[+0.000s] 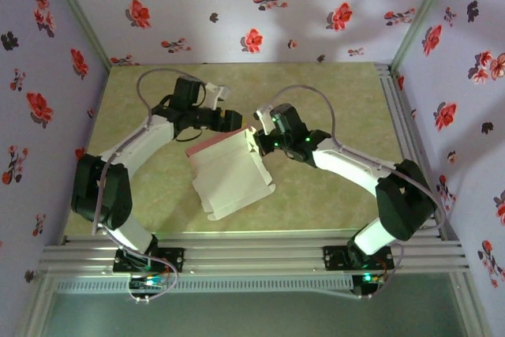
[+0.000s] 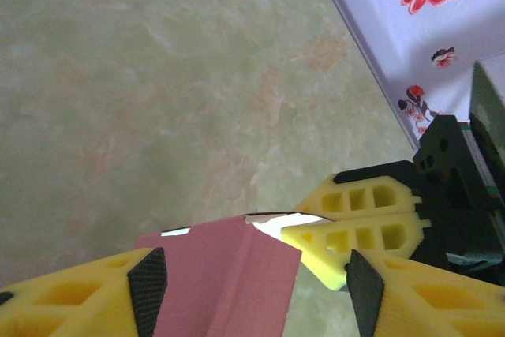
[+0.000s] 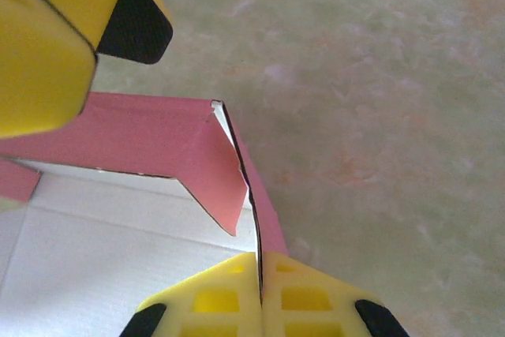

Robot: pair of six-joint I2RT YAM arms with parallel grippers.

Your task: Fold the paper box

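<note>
The paper box (image 1: 229, 175) lies mid-table with its whitish face up and its far pink flap (image 1: 221, 145) folded upward. My right gripper (image 1: 256, 136) is shut on the box's thin right side wall (image 3: 254, 195), which runs edge-on between its yellow fingers (image 3: 229, 297). My left gripper (image 1: 235, 121) is open at the far edge. Its black pads (image 2: 147, 286) stand wide on either side of the pink flap (image 2: 221, 274) without pinching it. The right gripper's closed fingers (image 2: 363, 222) show just beyond that flap's corner. The white inside (image 3: 102, 242) faces the right wrist camera.
The green marbled table (image 1: 331, 92) extends around the box on all sides. Aluminium rails (image 1: 402, 116) run along the right edge and the near edge. Flowered walls (image 1: 260, 5) enclose the back and sides. Both arms reach in from the near corners.
</note>
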